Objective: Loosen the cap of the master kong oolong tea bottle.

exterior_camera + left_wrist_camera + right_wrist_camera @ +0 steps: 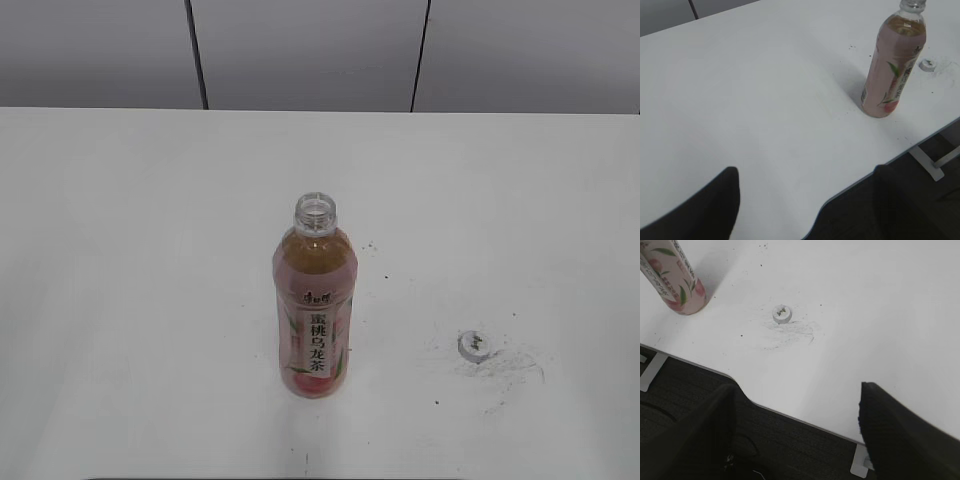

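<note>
1. The master kong oolong tea bottle stands upright just below the middle of the exterior view on the white table. It is clear plastic filled with amber-pink tea nearly to the shoulder.
2. Its label is pink with peach and leaf art, and a white vertical strip carries dark Chinese characters. The clear threaded neck is bare and open at the top.
3. The cap is off the bottle and lies on the table at the lower right of the exterior view, well apart from the bottle. It is small, round and white, with a greenish-grey mark on top, and sits among grey scuff marks.
4. The left gripper fills the lower edge of the left wrist view; its dark fingers are spread wide and hold nothing.
5. The right gripper likewise sits along the bottom of the right wrist view, fingers wide apart and empty, with the cap in the upper middle of that view.
</note>
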Controlling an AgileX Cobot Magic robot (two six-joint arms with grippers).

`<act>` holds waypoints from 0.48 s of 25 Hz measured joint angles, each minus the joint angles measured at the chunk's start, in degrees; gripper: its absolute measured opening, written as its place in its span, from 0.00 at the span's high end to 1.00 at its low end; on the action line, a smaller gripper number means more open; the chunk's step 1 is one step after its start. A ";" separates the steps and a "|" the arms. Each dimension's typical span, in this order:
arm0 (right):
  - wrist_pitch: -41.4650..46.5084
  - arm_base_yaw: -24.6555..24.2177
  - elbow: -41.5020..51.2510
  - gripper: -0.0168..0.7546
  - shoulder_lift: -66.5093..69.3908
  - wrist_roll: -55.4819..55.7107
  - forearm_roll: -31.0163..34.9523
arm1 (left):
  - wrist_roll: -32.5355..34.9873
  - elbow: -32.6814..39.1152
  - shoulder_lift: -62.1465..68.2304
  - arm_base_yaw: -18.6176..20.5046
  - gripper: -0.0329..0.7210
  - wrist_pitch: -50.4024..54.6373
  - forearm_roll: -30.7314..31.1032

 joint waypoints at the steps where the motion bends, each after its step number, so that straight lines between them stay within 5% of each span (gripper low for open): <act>1: 0.00 0.00 0.00 0.23 0.00 0.00 0.00 | 0.02 0.00 0.00 0.00 0.31 0.00 0.00; 9: 0.00 0.00 0.00 0.23 0.00 0.00 0.00 | 0.02 0.00 -0.11 0.08 0.33 0.00 0.00; 12: -0.06 -2.54 0.00 0.23 -0.93 0.00 0.30 | 0.07 0.00 -0.60 3.67 0.33 0.00 -0.11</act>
